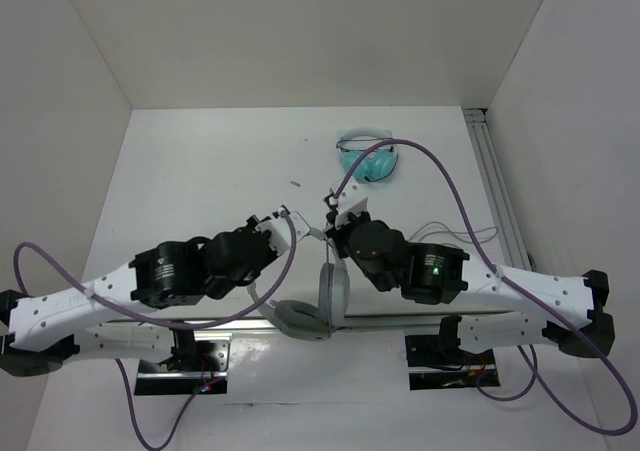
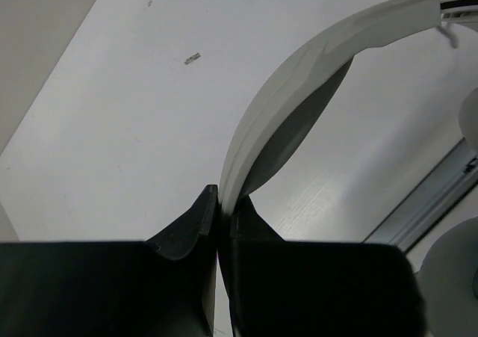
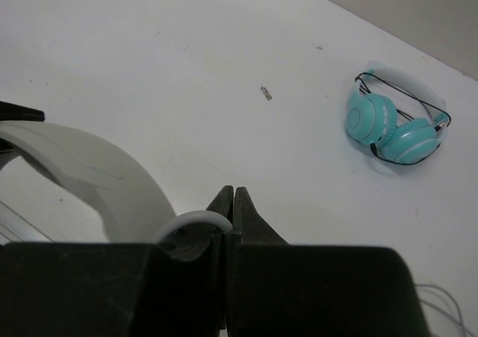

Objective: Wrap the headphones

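The light-grey headphones sit between the two arms, with oblong earcups (image 1: 333, 289) low in the top view. My left gripper (image 2: 224, 195) is shut on the wide white headband (image 2: 299, 75), which arcs up and to the right from the jaws. It shows in the top view (image 1: 285, 218) too. My right gripper (image 3: 234, 191) is shut on the thin grey cable (image 3: 196, 217), which loops out on the left of the jaws. It shows in the top view (image 1: 333, 207) as well. The headband (image 3: 89, 165) curves just left of it. More thin cable (image 1: 455, 233) trails to the right.
Small teal headphones (image 1: 368, 158) lie at the back of the table; they also show in the right wrist view (image 3: 392, 128). An aluminium rail (image 1: 495, 191) runs along the right side. A small scrap (image 1: 296, 183) lies mid-table. White walls enclose the table. Purple robot cables (image 1: 440, 171) arch above.
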Motion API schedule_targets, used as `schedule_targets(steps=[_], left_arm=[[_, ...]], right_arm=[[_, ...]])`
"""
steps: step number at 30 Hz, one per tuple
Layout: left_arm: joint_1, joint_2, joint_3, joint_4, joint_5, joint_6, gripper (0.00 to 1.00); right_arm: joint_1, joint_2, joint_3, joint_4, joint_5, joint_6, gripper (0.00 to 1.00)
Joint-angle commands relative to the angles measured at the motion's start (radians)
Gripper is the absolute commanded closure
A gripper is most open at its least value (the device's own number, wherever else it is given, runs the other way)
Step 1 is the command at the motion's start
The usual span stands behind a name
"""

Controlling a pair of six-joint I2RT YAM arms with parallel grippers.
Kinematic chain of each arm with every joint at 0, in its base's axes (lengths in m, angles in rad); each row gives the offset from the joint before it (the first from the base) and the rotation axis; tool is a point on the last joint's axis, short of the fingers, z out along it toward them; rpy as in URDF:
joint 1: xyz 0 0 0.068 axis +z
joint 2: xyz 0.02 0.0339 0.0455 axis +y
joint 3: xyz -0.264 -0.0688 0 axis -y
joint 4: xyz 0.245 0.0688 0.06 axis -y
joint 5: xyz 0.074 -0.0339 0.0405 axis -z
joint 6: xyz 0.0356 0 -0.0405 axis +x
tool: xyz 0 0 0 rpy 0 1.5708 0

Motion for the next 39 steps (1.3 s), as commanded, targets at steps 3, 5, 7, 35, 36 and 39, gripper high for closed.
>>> schedule_targets(steps=[3,5,7,35,36,39], left_arm=[[-0.011,-0.106,0.01,0.066,0.265,0.052,1.0],[-0.011,-0.117,0.01,0.057,0.331,0.052,1.0],[-0.011,-0.117,0.01,0.046,0.368,0.061,1.0],[-0.011,-0.279,0.056,0.241,0.315,-0.127,1.0],[-0.011,-0.279,0.065,0.241,0.298,-0.136,1.0],[-0.011,-0.279,0.077,0.241,0.209,-0.185,1.0]], right_arm=[[-0.016,0.006,0.008,0.044,0.027,-0.028,0.97],[-0.045,0.015,-0.001,0.053,0.004,-0.039,0.97],[-0.065,0.024,-0.01,0.076,-0.037,-0.039,0.97],[-0.296,0.125,-0.357,0.823,-1.06,0.053,0.59],[-0.296,0.136,-0.38,0.846,-1.06,0.053,0.57],[-0.296,0.177,-0.403,0.914,-1.085,0.085,0.56]])
